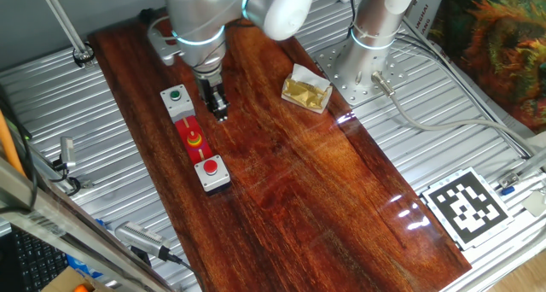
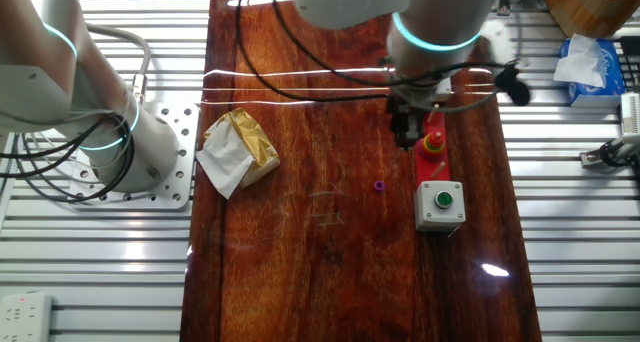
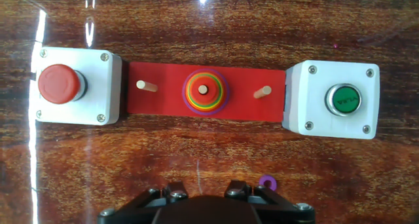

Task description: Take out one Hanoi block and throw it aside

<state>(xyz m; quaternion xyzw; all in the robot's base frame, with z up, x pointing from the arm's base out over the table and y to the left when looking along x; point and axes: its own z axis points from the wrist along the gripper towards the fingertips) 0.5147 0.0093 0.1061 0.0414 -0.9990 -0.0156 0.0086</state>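
The Hanoi block (image 3: 266, 182), a tiny purple ring, lies flat on the wooden table (image 3: 196, 152) just in front of the red peg base (image 3: 163, 101). It also shows in the other fixed view (image 2: 378, 186). The remaining stack of discs (image 3: 204, 91) sits on the middle peg. My gripper (image 3: 206, 194) (image 2: 404, 137) hovers over the table just beside the base (image 1: 220, 113). Its jaws stand a little apart and hold nothing. The ring lies just to the right of them, apart from them.
A grey box with a red push-button (image 3: 60, 83) adjoins one end of the base, a box with a green button (image 3: 342, 99) the other. A crumpled gold-and-white wrapper (image 2: 238, 147) lies across the table. A second arm's base (image 2: 120, 142) stands beside the table.
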